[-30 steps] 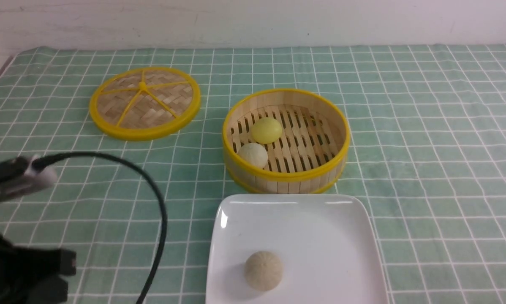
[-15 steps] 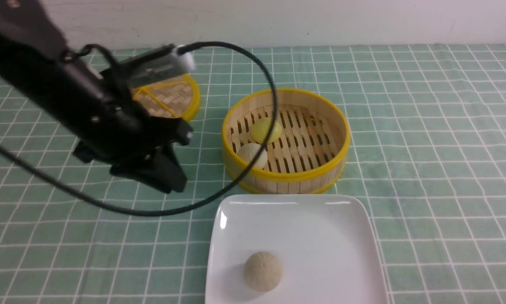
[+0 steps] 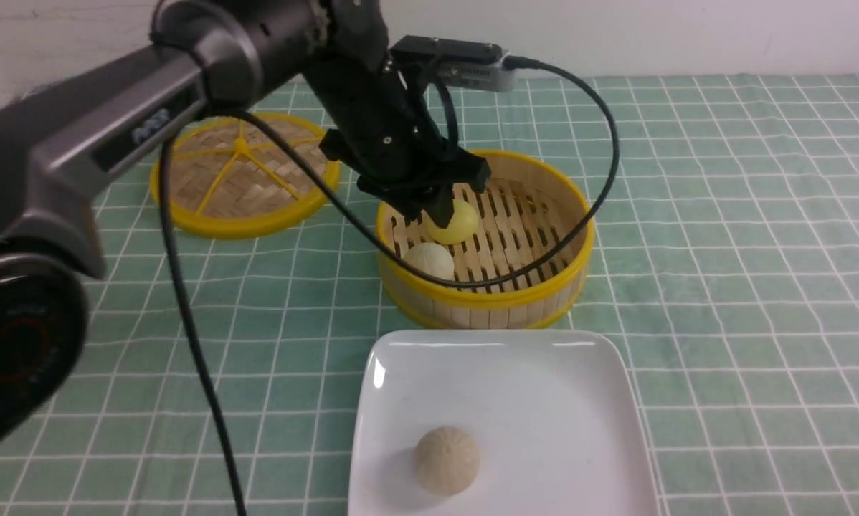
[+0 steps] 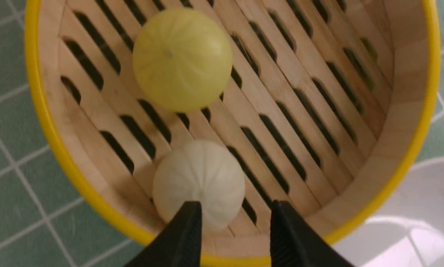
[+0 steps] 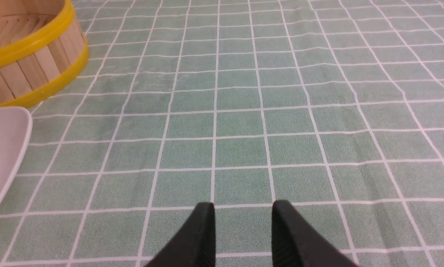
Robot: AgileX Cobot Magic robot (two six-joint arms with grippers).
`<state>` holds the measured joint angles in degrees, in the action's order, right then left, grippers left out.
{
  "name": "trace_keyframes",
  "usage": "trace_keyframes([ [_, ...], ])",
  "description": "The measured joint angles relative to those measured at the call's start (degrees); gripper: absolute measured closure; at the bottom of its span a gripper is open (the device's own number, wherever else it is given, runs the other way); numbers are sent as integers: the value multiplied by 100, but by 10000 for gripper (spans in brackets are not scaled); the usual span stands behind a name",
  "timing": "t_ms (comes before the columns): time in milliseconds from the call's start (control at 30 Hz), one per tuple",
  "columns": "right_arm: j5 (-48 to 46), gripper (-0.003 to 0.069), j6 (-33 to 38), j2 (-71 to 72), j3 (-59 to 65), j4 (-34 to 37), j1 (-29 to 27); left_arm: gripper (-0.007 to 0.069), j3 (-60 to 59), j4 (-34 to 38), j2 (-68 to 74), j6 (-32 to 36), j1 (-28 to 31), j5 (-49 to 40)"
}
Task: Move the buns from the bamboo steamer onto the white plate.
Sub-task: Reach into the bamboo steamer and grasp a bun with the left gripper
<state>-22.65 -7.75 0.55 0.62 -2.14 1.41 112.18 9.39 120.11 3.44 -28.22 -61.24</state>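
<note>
Buns (image 4: 182, 59) lie in bamboo steamer (image 4: 407, 66), just beyond the spread, empty left jaws.

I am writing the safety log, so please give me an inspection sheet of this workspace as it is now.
Surface: green checked cloth, flat.
Job's things: yellow bun and white bun in bamboo steamer; white plate beside it.
Clutter: tan bun on plate; steamer lid lying apart.
Grippers: left gripper above steamer, jaws apart, empty; right gripper above bare cloth, jaws apart, empty.
Cables: black cable loops across steamer.
Surroundings: white wall behind.
</note>
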Motion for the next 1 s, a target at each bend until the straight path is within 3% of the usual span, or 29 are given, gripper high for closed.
trace_keyframes([
  [233,0,419,0,0,0,0,0,235,511,-862,607,-987,-13,-2],
  [1000,0,419,0,0,0,0,0,174,851,-586,987,-1039,-18,-619],
])
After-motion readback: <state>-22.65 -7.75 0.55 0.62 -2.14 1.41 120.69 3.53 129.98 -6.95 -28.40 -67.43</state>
